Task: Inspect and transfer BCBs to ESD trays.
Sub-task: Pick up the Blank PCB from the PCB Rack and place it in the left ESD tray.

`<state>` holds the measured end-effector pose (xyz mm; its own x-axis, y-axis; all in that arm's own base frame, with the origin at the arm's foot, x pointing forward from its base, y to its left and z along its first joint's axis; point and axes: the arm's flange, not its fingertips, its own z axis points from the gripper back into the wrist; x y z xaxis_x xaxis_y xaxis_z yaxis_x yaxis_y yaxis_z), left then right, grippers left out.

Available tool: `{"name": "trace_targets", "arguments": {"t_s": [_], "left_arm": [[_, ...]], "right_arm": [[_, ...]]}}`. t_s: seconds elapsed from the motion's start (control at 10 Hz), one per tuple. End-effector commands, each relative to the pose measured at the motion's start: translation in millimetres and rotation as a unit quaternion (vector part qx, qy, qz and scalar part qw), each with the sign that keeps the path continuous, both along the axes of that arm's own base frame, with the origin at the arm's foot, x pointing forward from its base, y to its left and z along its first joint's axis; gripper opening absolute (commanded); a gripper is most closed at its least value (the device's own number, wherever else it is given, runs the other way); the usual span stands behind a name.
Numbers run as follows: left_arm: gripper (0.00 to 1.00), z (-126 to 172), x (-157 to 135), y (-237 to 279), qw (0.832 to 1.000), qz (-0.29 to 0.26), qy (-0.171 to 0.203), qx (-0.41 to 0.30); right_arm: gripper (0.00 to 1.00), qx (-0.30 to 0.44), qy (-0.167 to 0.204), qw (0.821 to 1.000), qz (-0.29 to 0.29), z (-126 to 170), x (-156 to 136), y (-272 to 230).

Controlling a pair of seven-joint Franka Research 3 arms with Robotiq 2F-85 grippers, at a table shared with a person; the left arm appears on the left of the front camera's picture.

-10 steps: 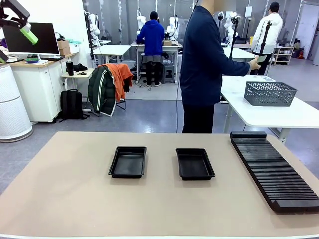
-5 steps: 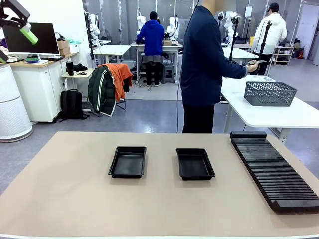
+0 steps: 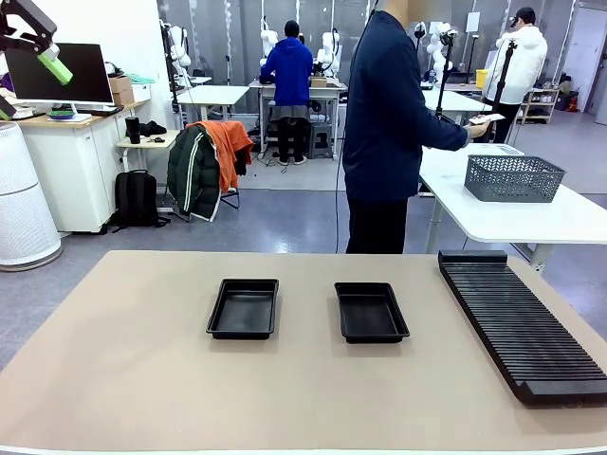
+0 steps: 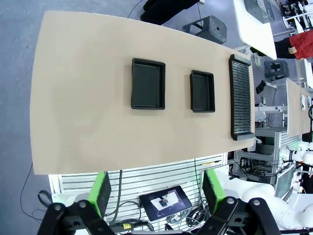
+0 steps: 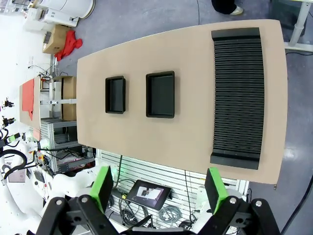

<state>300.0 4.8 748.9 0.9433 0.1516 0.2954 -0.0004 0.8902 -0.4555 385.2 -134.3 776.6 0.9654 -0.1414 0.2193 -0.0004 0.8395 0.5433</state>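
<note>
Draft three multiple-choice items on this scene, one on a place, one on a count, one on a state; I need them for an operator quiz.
1. Where does the long ribbed rack lie on the table?
A. Between the trays.
B. At the robot's left end.
C. At the robot's right end.

2. How many ESD trays lie on the table?
A. One.
B. Two.
C. Four.

3. How does the left tool stand?
A. Open, holding nothing.
B. Shut on a board.
C. Shut on a tray.

Answers:
1 C: in the front view the rack lies right of both trays.
2 B: two black trays lie side by side, apart from each other.
3 A: in the left wrist view its jaws stand wide apart, with nothing between them.
</note>
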Motion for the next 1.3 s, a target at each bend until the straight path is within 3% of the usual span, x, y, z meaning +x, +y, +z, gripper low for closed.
{"name": "trace_targets", "arguments": {"t_s": [0.0, 1.2], "left_arm": [[1.00, 0.8, -0.5, -0.2, 1.000, 0.001, -0.002, 0.000], [1.00, 0.8, -0.5, -0.2, 1.000, 0.001, -0.002, 0.000]], "right_arm": [[1.00, 0.000, 0.000, 1.000, 0.001, -0.1, -0.7, 0.4], [1.00, 0.000, 0.000, 1.000, 0.001, -0.1, -0.7, 0.4]]}}
